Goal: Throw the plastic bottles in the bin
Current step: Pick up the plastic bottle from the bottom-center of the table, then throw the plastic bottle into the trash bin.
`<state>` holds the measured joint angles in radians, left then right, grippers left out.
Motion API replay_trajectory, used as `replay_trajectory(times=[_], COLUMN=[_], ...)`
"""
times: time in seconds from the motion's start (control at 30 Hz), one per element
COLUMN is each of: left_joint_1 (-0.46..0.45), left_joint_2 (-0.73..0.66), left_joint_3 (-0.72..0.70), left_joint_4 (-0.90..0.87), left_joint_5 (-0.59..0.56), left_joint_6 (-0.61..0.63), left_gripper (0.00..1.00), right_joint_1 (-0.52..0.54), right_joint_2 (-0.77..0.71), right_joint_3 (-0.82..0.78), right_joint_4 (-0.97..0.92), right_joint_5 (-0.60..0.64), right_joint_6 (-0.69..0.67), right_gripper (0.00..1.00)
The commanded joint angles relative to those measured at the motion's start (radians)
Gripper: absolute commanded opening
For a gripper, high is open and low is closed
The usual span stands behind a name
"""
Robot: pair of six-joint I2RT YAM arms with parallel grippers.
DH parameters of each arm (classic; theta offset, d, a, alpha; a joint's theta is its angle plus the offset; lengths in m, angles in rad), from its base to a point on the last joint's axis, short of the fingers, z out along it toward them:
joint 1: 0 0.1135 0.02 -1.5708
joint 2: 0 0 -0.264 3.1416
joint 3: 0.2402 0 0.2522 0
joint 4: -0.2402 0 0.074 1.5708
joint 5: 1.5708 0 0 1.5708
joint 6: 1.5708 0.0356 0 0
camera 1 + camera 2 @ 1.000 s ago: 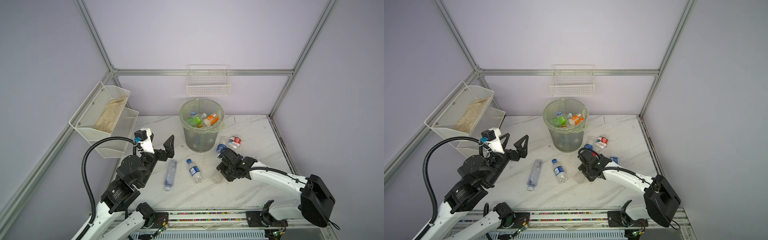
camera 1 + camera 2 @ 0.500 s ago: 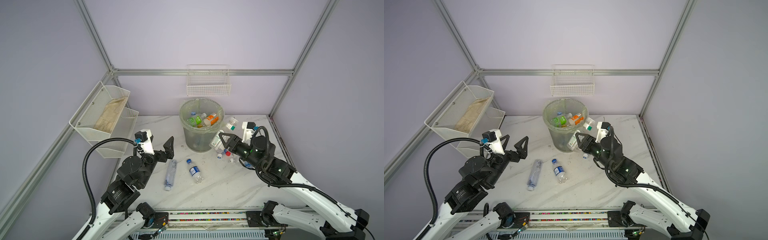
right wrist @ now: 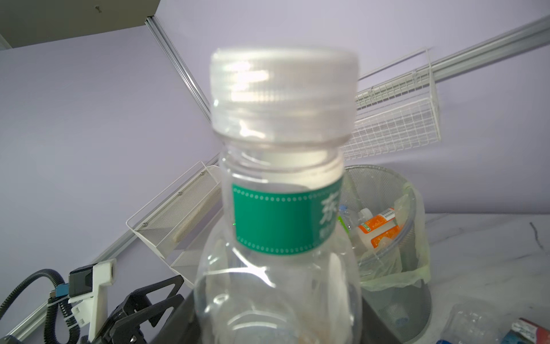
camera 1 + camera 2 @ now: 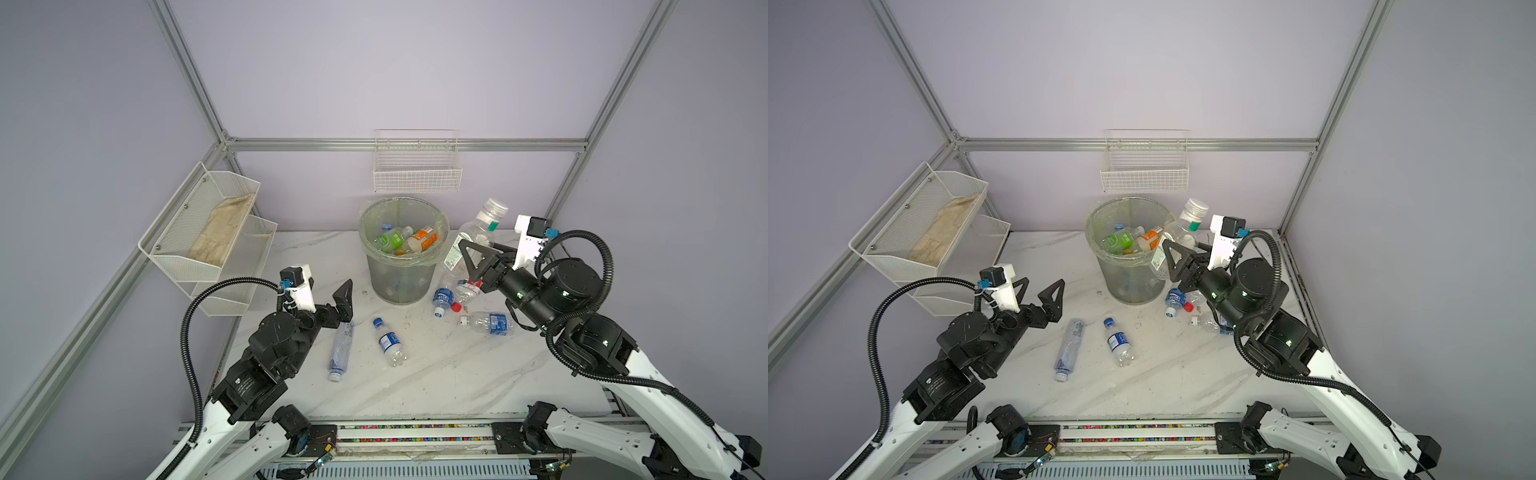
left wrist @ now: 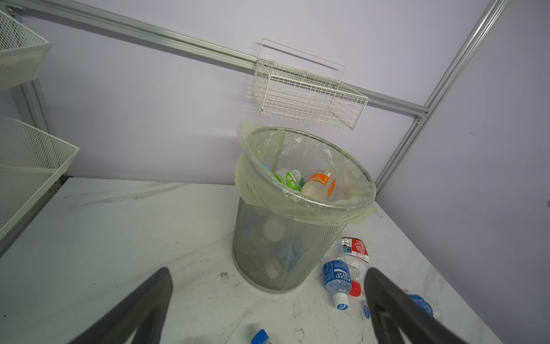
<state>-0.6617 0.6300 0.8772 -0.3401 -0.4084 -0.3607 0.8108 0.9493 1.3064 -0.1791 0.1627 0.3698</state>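
One bottle point(image 4: 478, 228), likely light and crushable, is clamped round its body by the right gripper point(image 4: 478, 254), frame-right of the bin point(image 4: 399, 282); left gripper point(image 4: 1038, 293) gapes empty.

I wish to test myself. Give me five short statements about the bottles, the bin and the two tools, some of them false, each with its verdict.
1. The right tool holds a white-capped bottle. True.
2. That bottle is inside the bin. False: it is outside, near the rim.
3. The left tool is shut on a bottle. False: it is open and holds nothing.
4. An orange-labelled bottle lies in the bin. True.
5. The wall basket holds bottles. False: nothing shows in it.
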Motion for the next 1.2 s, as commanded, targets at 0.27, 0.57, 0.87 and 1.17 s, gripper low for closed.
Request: replay_trajectory(times=[0.27,0.57,0.87,1.17], left_joint_1=[0.001,0.002,0.001,0.002], left_joint_2=[0.001,-0.026,-0.047,-0.068], left_joint_3=[-0.08,-0.1,-0.106,-0.093], left_joint_4=[0.001,-0.008,-0.025,-0.045], left_joint_5=[0.056,0.06,0.06,0.06], left_joint_6=[-0.091,-0.108,-0.114,-0.116], left_gripper=[0.96,0.96,0.96,0.96], right_joint_1=[0.002,0.002,0.002,-0.008], right_joint_2=[0.078,0.285,0.561,0.841], right_joint_3=[0.139,0.309,0.507,0.751], right_joint_4=[-0.068,-0.135,-0.176,-0.261], right_joint_5=[0.065,0.083,0.081,0.142], right_joint_6=[-0.164,-0.208,-0.241,-0.264], right_gripper=[0.0,0.0,0.0,0.21])
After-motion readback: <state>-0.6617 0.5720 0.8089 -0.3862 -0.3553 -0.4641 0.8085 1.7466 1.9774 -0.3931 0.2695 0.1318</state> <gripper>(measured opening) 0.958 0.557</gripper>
